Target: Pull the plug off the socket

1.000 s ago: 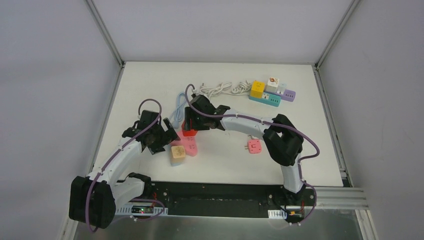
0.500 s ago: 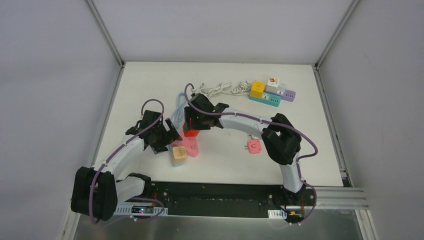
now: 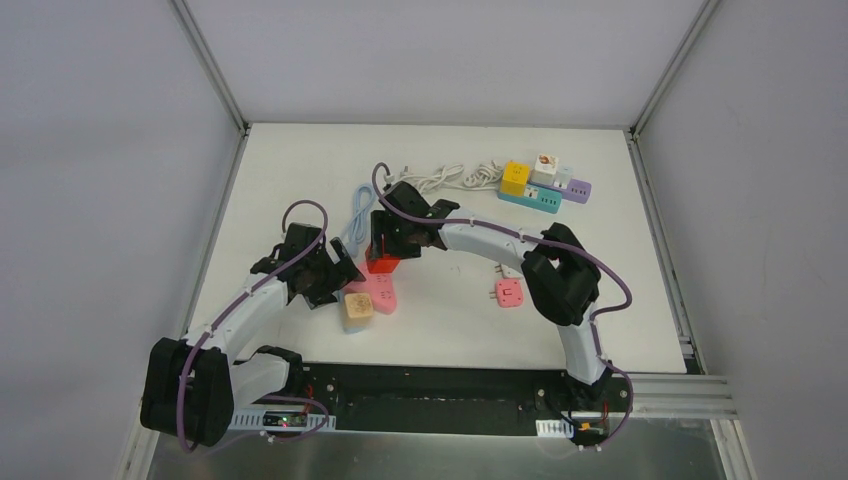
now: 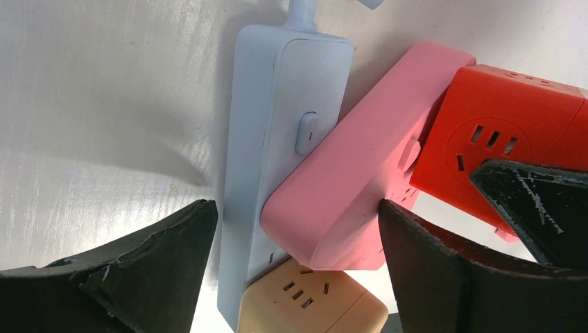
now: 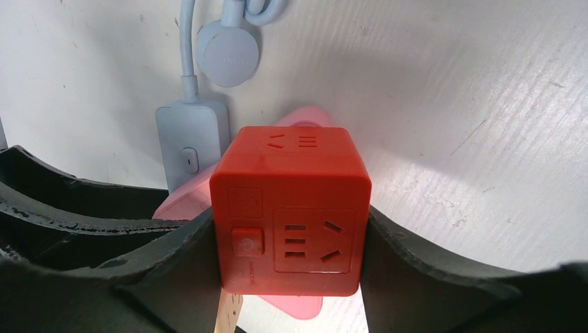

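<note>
Our right gripper (image 5: 290, 239) clamps the red cube plug (image 5: 291, 201) at the 12 o'clock end of the pink power strip (image 3: 383, 296). Our left gripper (image 4: 298, 257) straddles it, jaws wide, pinch unclear. We should brace, then pull straight.

The top view looks down from high behind the near edge, taking in the whole bench (image 3: 640, 330). Both wrist cameras hang close over its left half, facing down — each catches the red cube (image 5: 291, 208) and pink strip (image 4: 347, 208).

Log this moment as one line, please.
right gripper: shut on red plug | left gripper: straddles pink strip, blue strip; contact unclear
</note>
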